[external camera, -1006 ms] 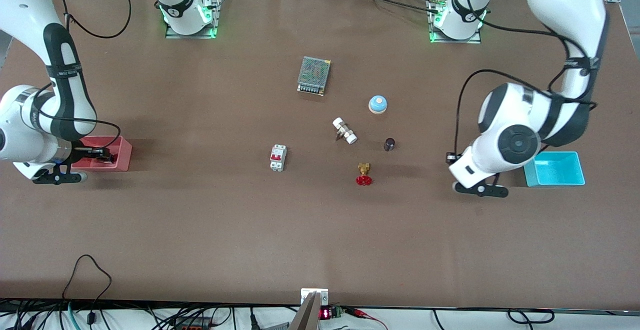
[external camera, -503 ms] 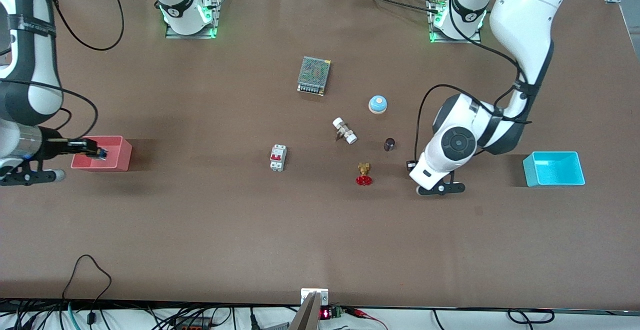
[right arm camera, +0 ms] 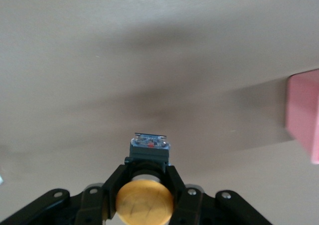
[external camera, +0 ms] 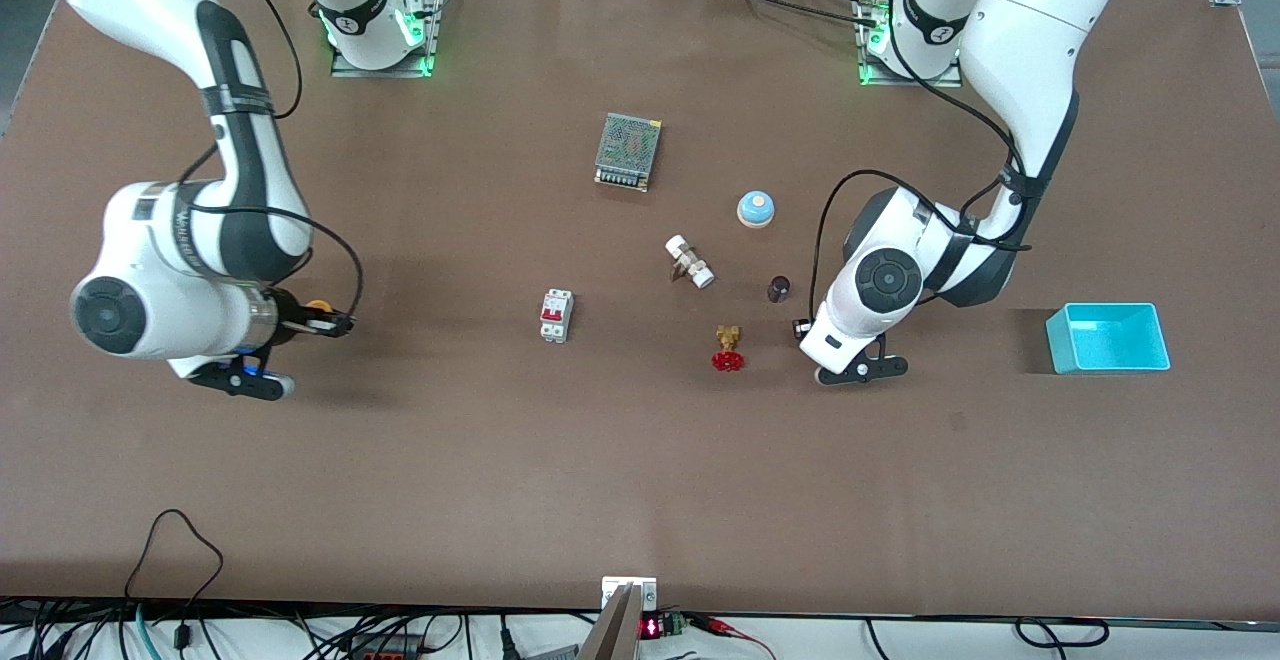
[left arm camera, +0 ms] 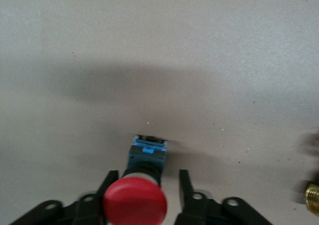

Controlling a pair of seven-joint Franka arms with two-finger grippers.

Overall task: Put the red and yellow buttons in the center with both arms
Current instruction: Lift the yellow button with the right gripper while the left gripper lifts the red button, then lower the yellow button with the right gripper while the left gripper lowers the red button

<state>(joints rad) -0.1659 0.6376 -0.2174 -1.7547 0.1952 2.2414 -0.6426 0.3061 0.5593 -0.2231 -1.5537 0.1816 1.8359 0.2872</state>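
My left gripper (external camera: 801, 328) is low over the brown tabletop (external camera: 640, 460), beside the brass valve (external camera: 728, 348). In the left wrist view the red button (left arm camera: 135, 202) stands cap up between the left gripper's (left arm camera: 148, 173) fingers. One finger touches it and a gap shows at the other, so the gripper is open. My right gripper (external camera: 335, 324) is over the table toward the right arm's end. It is shut on the yellow button (external camera: 318, 306). In the right wrist view its fingers (right arm camera: 172, 172) clamp the button (right arm camera: 144, 204) above the table.
In the middle lie a mesh-topped power supply (external camera: 628, 151), a blue-domed bell (external camera: 756, 208), a white fitting (external camera: 690, 261), a dark cylinder (external camera: 778, 288) and a breaker (external camera: 556, 315). A blue bin (external camera: 1108, 337) stands at the left arm's end. A pink bin (right arm camera: 304, 115) shows in the right wrist view.
The right arm has left the pink bin and carried the yellow button toward the middle. The left arm has moved from beside the blue bin to beside the brass valve.
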